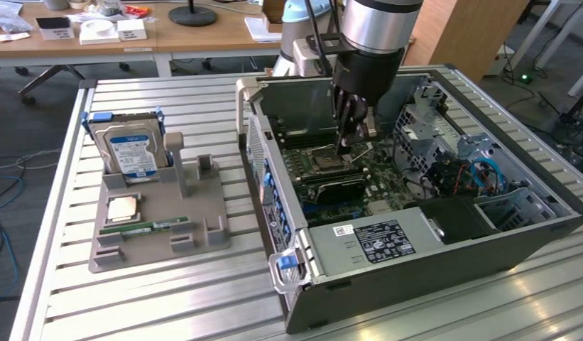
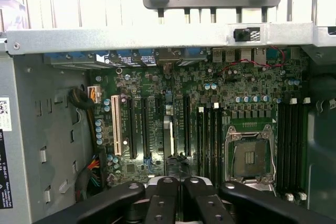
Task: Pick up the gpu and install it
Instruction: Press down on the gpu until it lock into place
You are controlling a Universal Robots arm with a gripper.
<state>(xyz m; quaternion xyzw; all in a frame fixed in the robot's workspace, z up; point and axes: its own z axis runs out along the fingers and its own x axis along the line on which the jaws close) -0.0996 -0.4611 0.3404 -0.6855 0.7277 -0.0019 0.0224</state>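
Tool [image 2: 176,195] tips in view; gpu indiscernible among slots.

The gpu [image 2: 169,129] is seen edge-on in the wrist view: a thin dark card with a pale patch partway along it. It stands upright on its long edge among the parallel expansion slots of the motherboard. It runs straight away from the fingers [image 2: 160,203], and its near end lies directly beneath their tips, on the line between them. The fingers are drawn close together just above that end. Whether they touch the card, or whether it is fully seated, cannot be told.
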